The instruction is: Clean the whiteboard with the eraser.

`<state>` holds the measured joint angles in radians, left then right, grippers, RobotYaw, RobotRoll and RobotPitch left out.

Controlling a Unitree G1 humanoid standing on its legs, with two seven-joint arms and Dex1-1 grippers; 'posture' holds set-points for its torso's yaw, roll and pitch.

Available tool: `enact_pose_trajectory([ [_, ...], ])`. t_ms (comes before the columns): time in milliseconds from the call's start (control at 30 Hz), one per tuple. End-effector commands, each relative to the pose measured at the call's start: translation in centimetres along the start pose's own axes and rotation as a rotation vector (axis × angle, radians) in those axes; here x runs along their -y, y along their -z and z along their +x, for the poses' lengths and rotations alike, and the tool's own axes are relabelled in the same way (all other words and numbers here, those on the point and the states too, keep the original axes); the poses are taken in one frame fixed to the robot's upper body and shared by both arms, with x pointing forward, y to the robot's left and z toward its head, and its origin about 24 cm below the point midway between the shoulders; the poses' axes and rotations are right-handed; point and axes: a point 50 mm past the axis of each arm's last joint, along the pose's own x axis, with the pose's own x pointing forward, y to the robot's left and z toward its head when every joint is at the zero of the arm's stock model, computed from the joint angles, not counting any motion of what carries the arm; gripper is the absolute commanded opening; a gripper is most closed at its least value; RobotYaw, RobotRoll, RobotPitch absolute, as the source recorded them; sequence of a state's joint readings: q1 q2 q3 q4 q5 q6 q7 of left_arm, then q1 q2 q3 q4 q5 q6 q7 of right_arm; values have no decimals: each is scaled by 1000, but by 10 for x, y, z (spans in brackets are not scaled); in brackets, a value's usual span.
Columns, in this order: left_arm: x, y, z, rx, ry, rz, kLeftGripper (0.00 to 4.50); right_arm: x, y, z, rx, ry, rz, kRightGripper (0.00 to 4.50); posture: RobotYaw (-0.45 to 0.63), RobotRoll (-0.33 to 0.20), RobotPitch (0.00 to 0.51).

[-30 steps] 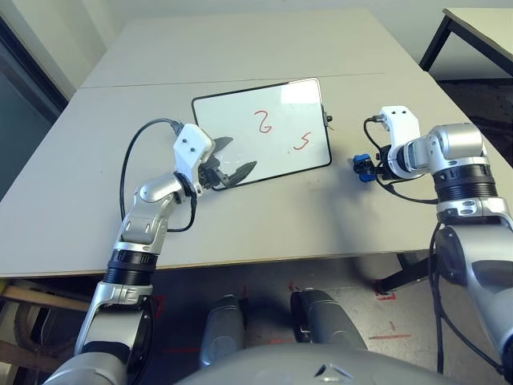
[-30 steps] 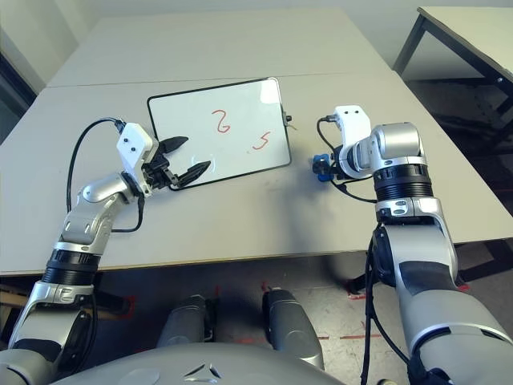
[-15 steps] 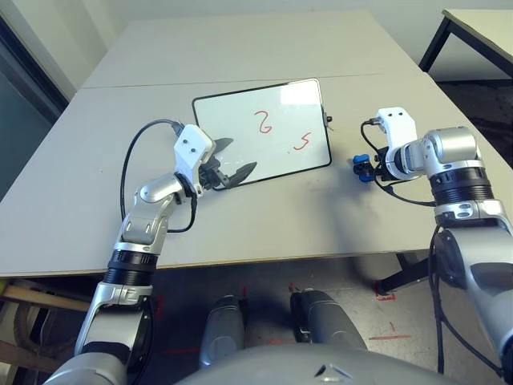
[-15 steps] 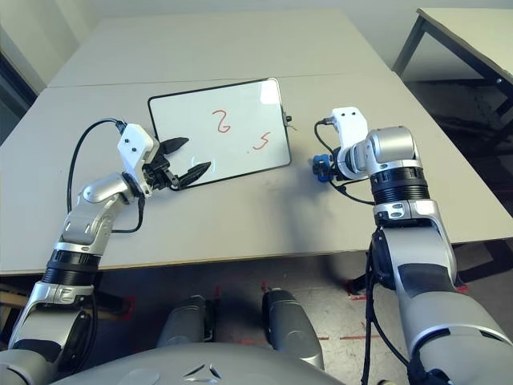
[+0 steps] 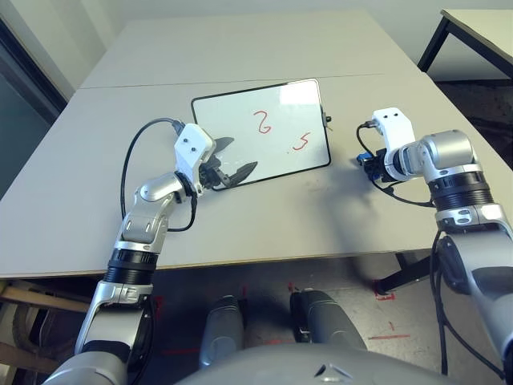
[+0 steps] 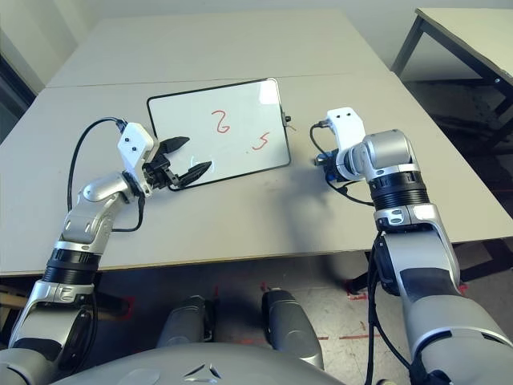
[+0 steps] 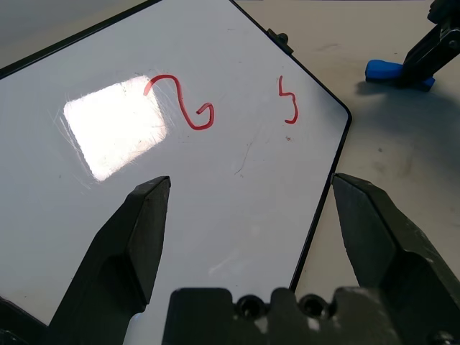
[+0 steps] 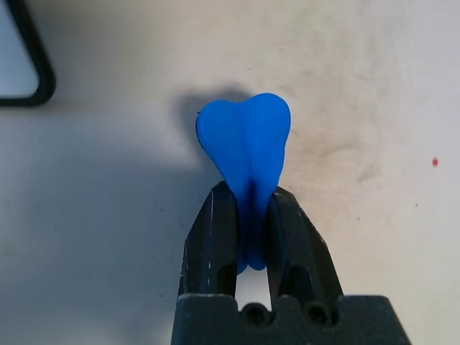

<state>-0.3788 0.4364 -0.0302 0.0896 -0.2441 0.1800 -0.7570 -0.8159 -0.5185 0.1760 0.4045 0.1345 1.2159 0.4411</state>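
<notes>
Grey table (image 5: 264, 208), eraser (image 8: 244, 144) pinched by right gripper (image 8: 251, 237)
Narrow end-grip (left gripper (image 7: 248, 215) gaping) — eraser could twist loose against whiteboard (image 5: 240, 136).

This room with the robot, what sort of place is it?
Probably an office or lab workroom: plain grey tables pushed together, a small whiteboard with red marks, and red tape marks on the floor.
</notes>
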Motion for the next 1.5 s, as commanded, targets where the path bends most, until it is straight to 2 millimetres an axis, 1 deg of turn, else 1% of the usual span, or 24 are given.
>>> enact_pose_trajectory([
  [33, 1, -1, 1, -16, 22, 12, 4500, -6, -12, -5, 68, -17, -209, 365, -138, 0, 77],
  [167, -1, -2, 0, -19, 22, 18, 4500, -12, -37, -21, 171, 5, -497, 365, -140, 0, 73],
  [267, -2, -4, 0, -20, 25, 23, 4500, -22, -55, -33, 236, 22, -744, 365, -141, 0, 72],
  [467, -4, -5, 2, -24, 33, 28, 4500, -51, -79, -45, 254, -4, -1162, 365, -158, 0, 71],
  [567, -4, -6, 3, -25, 42, 34, 4500, -59, -89, -48, 248, 12, -1296, 365, -153, 0, 70],
  [700, -2, -8, 3, -29, 61, 47, 4500, -62, -96, -46, 240, 32, -1364, 365, -141, 0, 70],
  [800, 1, -8, 1, -36, 78, 51, 4500, -64, -99, -42, 229, 42, -1414, 365, -135, 0, 70],
  [1000, 3, -6, 0, -38, 82, 47, 4500, -65, -102, -31, 220, 86, -1458, 365, -130, 0, 71],
  [1333, 5, -6, 0, -37, 84, 48, 4500, -64, -104, -16, 209, 116, -1487, 365, -120, 0, 64],
  [1500, 4, -8, 0, -37, 83, 52, 4500, -69, -99, -6, 214, 98, -1477, 365, -121, 0, 63],
])
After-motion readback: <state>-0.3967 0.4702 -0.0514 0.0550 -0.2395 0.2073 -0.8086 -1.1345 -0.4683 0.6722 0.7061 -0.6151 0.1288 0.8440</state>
